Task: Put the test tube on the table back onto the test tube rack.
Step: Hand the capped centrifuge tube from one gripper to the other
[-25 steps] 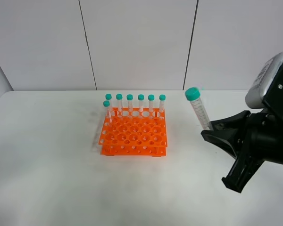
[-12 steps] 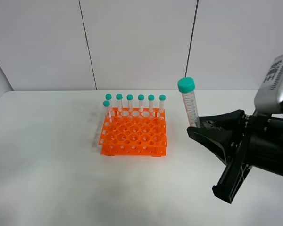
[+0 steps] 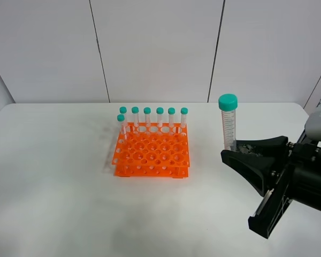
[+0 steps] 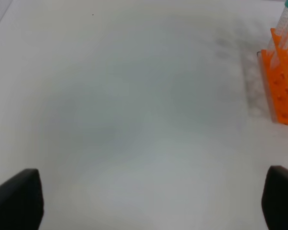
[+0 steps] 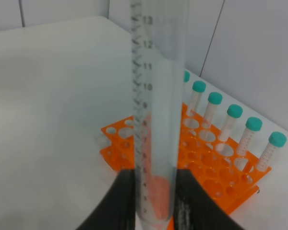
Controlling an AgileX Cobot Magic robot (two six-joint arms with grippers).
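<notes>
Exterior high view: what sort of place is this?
Probably a lab-style robot test bench rather than a working lab: an orange test tube rack holding seven teal-capped tubes, a white table, a plain panelled wall, and the right tool holding another test tube upright.

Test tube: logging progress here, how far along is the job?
Done: the test tube is off the table, upright in the shut right gripper. In hand: it hangs beside the rack. Left: carry it over a free hole and lower it in.
</notes>
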